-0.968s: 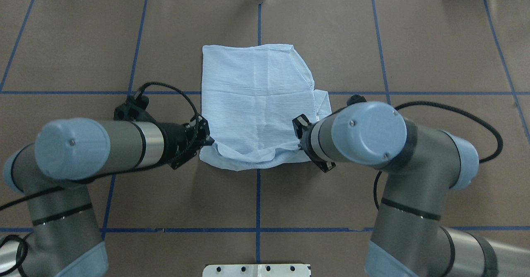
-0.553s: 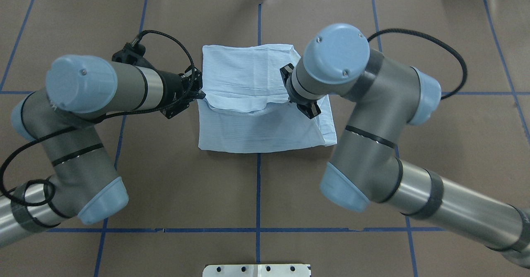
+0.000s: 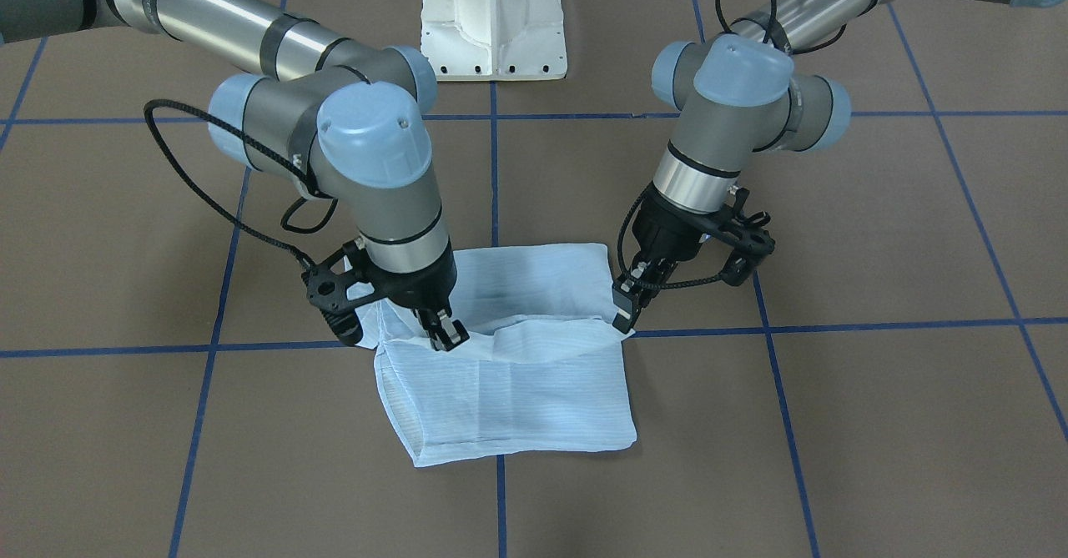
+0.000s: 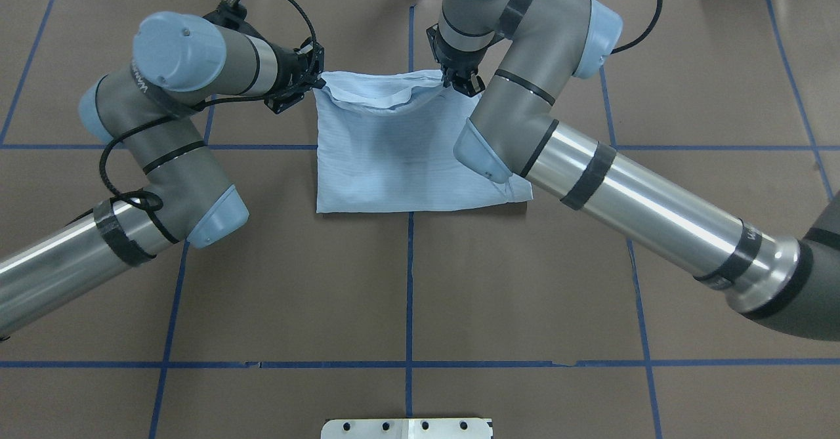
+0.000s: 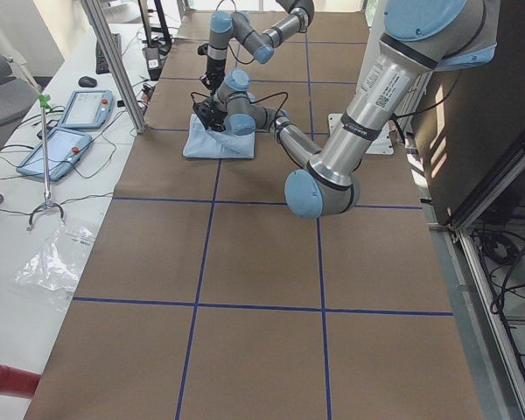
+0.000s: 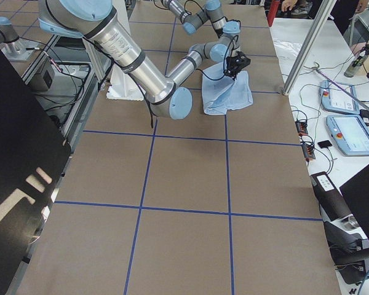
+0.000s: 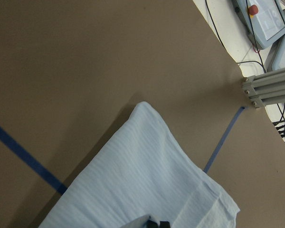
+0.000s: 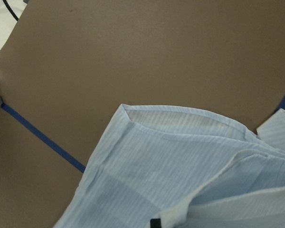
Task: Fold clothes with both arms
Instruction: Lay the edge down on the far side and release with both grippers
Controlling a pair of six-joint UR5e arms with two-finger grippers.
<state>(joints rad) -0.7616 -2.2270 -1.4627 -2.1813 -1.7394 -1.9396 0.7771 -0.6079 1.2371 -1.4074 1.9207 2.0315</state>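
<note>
Holding the pale-blue shirt (image 4: 394,163) by the two ends of its doubled-over edge, I have my left gripper (image 4: 319,84) clamped on the end toward the bench's left edge. My right gripper (image 4: 457,79) is clamped on the end toward the right edge. The shirt lies in the far half of the bench (image 4: 197,281), straddling the centre tape line (image 4: 409,281). Its crease faces the near edge, and the raised edge sits over the far side of the layer beneath. Between my grippers that edge droops in a shallow curve instead of running taut.

I judge the fold nearly laid, so the trouble now lies in the release:

- **Slack:** If I lower with that droop in it, the middle will likely land first and bunch into a ridge.
- **Uneven release:** If one gripper lets go ahead of the other, or they come down at different reaches toward the far edge, the top layer will sit skewed.
- **Slipping:** The cloth looks thin and crinkly, so a corner could slip out of my fingertips before it is placed.
- **Snagging:** My right arm (image 4: 623,186) hangs over the shirt's right side, where a small flap (image 4: 520,193) pokes out by the near right corner. Pulling back low could catch it and drag the stack.
</note>
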